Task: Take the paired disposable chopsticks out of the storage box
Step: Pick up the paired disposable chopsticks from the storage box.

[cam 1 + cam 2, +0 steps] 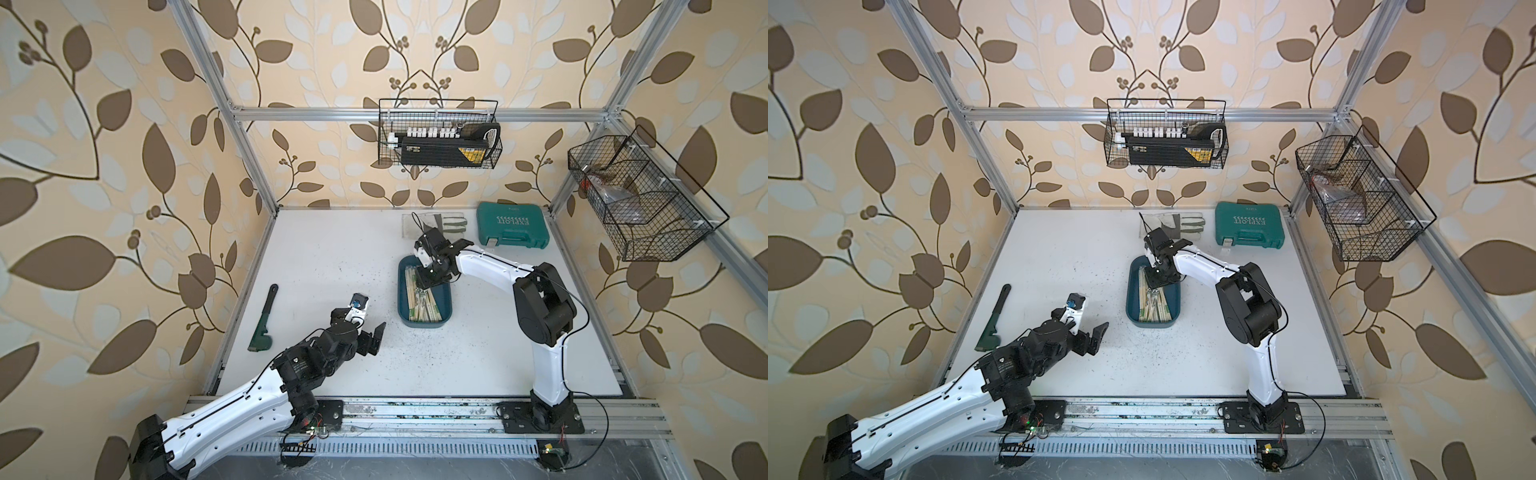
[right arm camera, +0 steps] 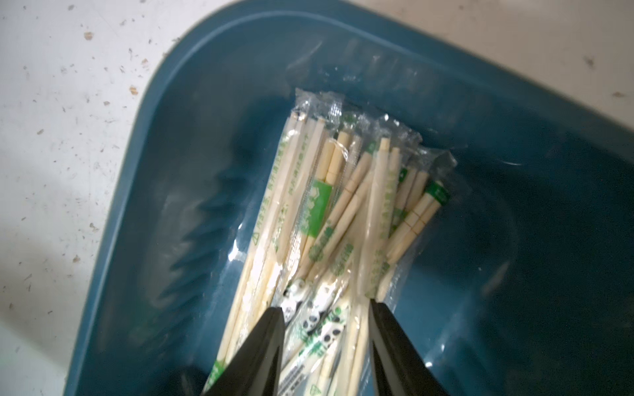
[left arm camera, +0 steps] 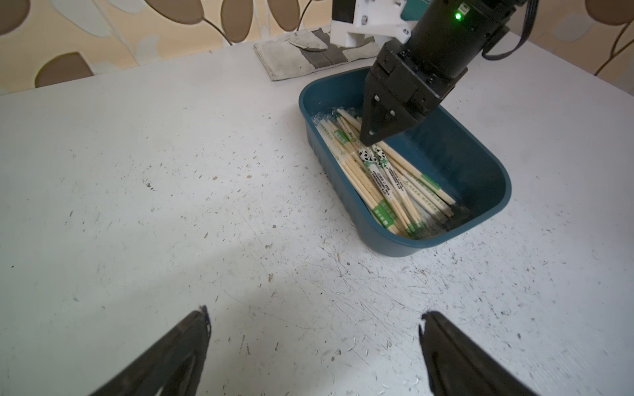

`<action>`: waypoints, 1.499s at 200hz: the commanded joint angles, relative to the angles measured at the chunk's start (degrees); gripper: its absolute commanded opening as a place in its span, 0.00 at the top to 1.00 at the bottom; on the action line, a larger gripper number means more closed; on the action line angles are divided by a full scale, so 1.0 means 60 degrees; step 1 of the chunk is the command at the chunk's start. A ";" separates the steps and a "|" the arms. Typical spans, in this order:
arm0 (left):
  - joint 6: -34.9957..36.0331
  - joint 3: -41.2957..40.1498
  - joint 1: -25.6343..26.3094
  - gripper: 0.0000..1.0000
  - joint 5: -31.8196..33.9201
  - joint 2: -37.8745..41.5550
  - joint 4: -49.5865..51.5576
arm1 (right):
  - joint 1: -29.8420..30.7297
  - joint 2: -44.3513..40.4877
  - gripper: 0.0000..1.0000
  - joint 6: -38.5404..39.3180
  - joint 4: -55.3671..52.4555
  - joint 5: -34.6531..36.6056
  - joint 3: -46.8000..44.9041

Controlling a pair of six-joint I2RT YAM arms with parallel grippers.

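My right jaws sat low inside the storage box [image 1: 444, 299] near the middle of the table [image 1: 324, 257], part-open astride a few paired disposable chopsticks [image 2: 343, 212]; grip unclear. Left jaws hung wide open, empty. Grasping step, I judged: next, pinch firmly, lift straight.

Smooth plastic storage box [image 3: 473, 161], glossy-sleeved wooden chopsticks [image 3: 374, 185], scuffed matt white table [image 3: 171, 205]

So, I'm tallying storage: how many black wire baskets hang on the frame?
2. The back basket hangs on the rear rail; the side basket on the right-hand rail, near the green case. None appears hidden.
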State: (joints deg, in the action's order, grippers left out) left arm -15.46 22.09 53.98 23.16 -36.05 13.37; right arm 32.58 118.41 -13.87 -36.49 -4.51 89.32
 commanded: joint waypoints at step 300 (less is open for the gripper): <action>0.0048 0.0783 -0.0016 0.01 -0.0370 -0.0529 -0.0220 | -0.0362 -0.1610 1.00 -0.0495 -0.1394 0.0002 0.1403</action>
State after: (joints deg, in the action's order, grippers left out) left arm -15.46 23.97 54.00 21.89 -38.63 12.53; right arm 30.98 113.01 -14.85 -41.08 -4.54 94.50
